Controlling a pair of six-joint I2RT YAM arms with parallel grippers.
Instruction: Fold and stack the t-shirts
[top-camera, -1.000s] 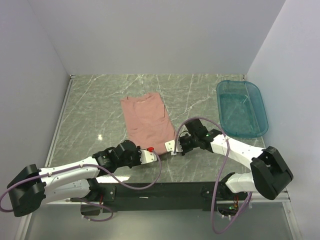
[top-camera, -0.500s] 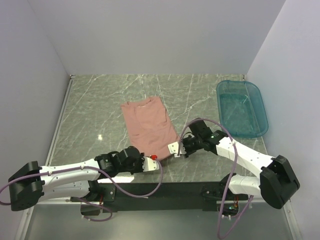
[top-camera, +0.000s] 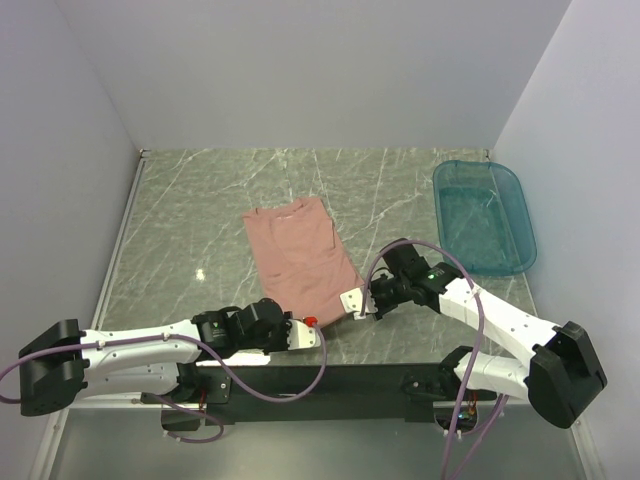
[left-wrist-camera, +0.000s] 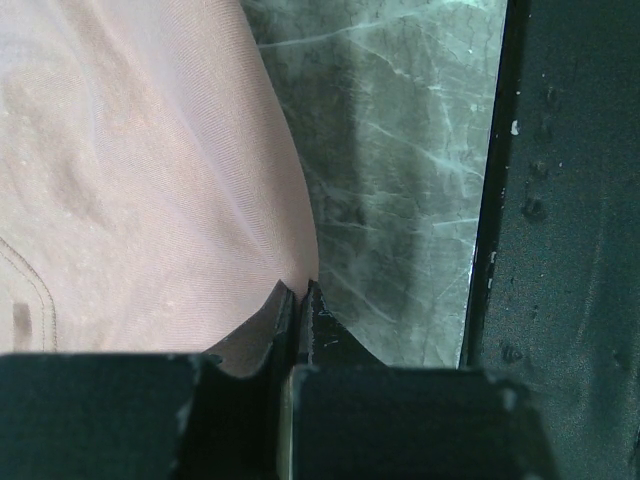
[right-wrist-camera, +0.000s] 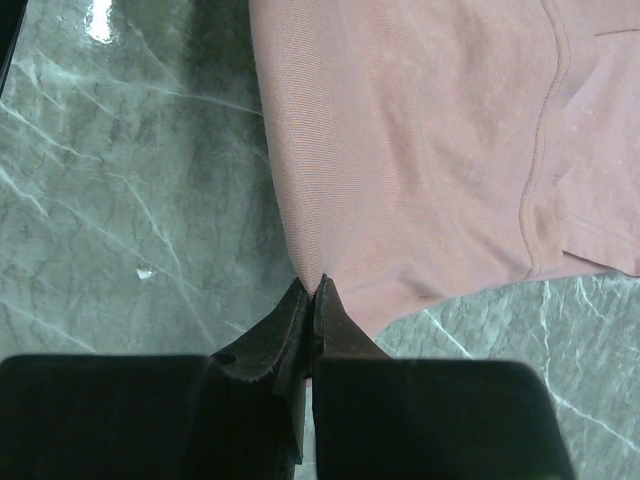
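At t-shirt (top-camera: 300, 250) corners: left pincer (top-camera: 311, 322), right pincer (top-camera: 351, 301) clamped.

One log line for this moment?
t-shirt: near end held up, far end on table | left gripper: shut on its near hem | right gripper: shut on near hem corner | tub: apart, right

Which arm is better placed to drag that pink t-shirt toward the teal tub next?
Right, probably: the right gripper grips the pink t-shirt at its near corner toward the teal tub; the left gripper pinches the farther corner.
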